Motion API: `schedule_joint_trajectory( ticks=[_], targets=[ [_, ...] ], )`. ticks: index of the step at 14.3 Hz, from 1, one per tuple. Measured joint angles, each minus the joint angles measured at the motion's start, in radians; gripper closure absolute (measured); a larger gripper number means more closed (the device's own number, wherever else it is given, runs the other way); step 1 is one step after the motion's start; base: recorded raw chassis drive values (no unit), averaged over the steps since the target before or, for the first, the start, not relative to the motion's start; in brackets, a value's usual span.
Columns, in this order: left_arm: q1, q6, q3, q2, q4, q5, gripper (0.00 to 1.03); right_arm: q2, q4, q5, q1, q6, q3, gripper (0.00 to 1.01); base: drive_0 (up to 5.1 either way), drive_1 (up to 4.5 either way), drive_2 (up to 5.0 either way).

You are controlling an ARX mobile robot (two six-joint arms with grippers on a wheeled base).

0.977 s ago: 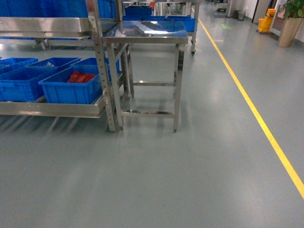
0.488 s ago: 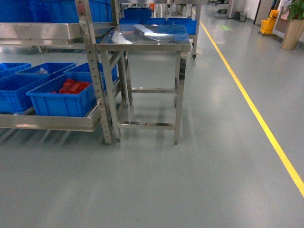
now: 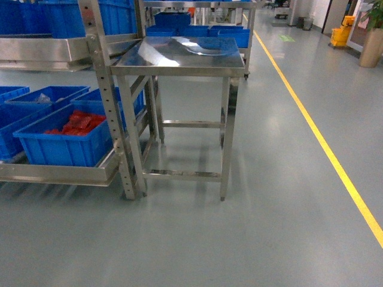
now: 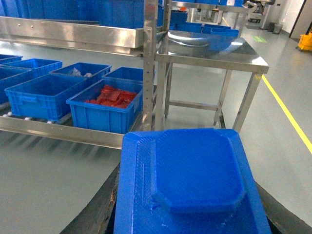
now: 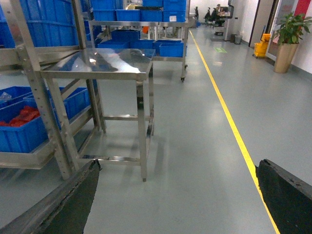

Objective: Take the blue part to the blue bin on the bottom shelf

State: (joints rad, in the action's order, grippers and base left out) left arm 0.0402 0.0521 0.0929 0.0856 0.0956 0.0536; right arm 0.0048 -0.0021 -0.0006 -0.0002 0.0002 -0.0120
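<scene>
The blue part (image 4: 195,183) fills the lower half of the left wrist view. It is a flat slab with a raised plate with cut corners on top, and its surface shows fine printed lines. It sits right in front of the left pincer, whose dark fingers (image 4: 105,207) appear at both sides of it, so the left pincer seems to be clenched on the part, holding it by its two long edges. The right pincer (image 5: 178,204) is released: its two dark fingers stand far apart at the lower corners of its view, with only floor between them.

The part looks rigid, like hard plastic, and probably light. It should not bend or break easily, but the flat smooth sides may slip if the grip is weak. A hold across the side edges, near the middle, seems the safest.

The bottom shelf (image 3: 60,173) is at the left in the head view, beside the steel counter (image 3: 179,57). On it stand blue bins; the nearest blue bin (image 3: 63,140) holds red pieces (image 3: 76,122). The robot is not yet near enough to place anything.
</scene>
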Motion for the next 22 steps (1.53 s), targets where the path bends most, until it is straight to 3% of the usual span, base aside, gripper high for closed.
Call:
schedule_joint_trajectory(
  ticks=[22],
  targets=[
    [0.0, 0.0, 0.0, 0.001, 0.002, -0.001, 0.6, 0.0, -0.002, 0.0, 0.0, 0.0, 0.0, 0.03, 0.0, 4.17, -4.1]
  ],
)
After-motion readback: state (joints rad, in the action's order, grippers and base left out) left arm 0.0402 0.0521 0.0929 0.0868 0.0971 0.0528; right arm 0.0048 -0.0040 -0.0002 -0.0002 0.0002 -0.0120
